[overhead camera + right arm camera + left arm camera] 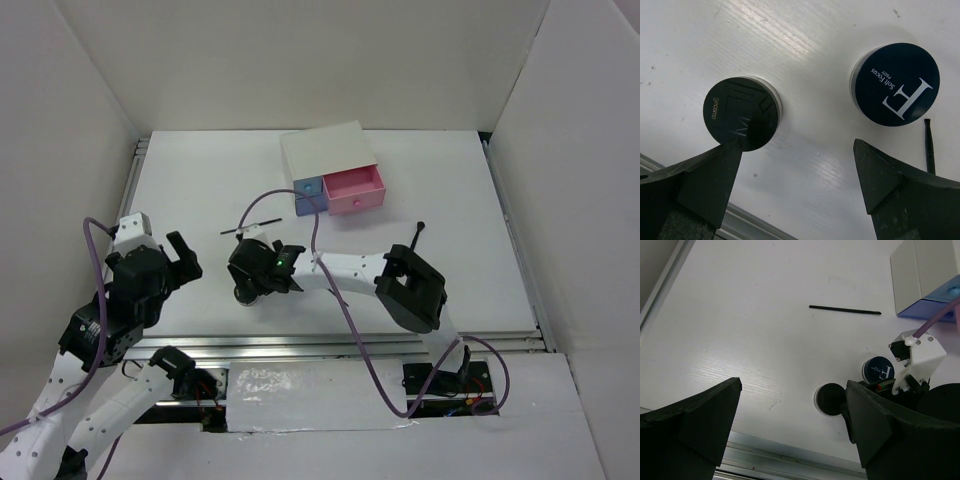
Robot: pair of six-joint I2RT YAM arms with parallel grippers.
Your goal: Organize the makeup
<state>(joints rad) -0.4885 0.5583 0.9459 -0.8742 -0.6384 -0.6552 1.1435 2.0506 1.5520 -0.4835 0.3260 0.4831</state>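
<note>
Two round black compacts lie on the white table under my right gripper. The plain one is left of the jaws and the one with a white F mark is upper right. The right gripper is open and empty just above them. A thin black stick lies beyond them, also in the top view. Another stick end shows by the right finger. My left gripper is open and empty, left of the compacts; in the top view it hovers near the table's front left.
A white box with an open pink drawer and a blue drawer stands at the back middle. A short black brush lies right of the right forearm. The table's metal front rail is close below both grippers.
</note>
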